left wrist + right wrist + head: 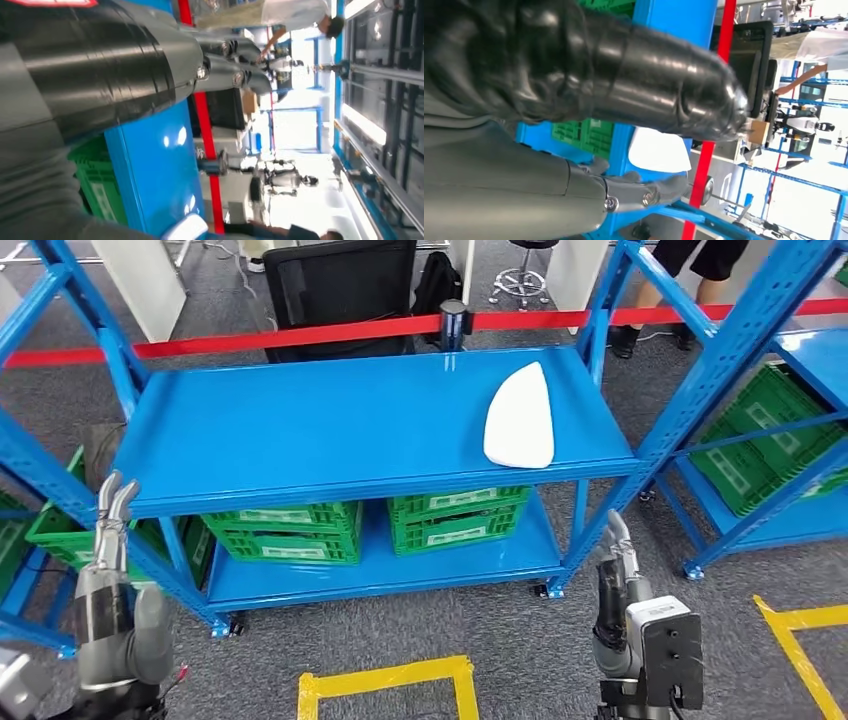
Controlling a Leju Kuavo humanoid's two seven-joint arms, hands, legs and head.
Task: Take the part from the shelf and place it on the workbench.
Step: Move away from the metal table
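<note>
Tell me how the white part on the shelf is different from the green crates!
The white part is smooth and plain; the green crates have slatted sides with labels. The white part lies alone on the top shelf, near its right end; the green crates sit side by side on the lower shelf. Both rest on the same blue rack, untouched by either hand.

The white labels on the green crates (285,530) are too small to read.

One white part (520,420), two robot hands (112,515) (618,540), several green crates (285,530).
</note>
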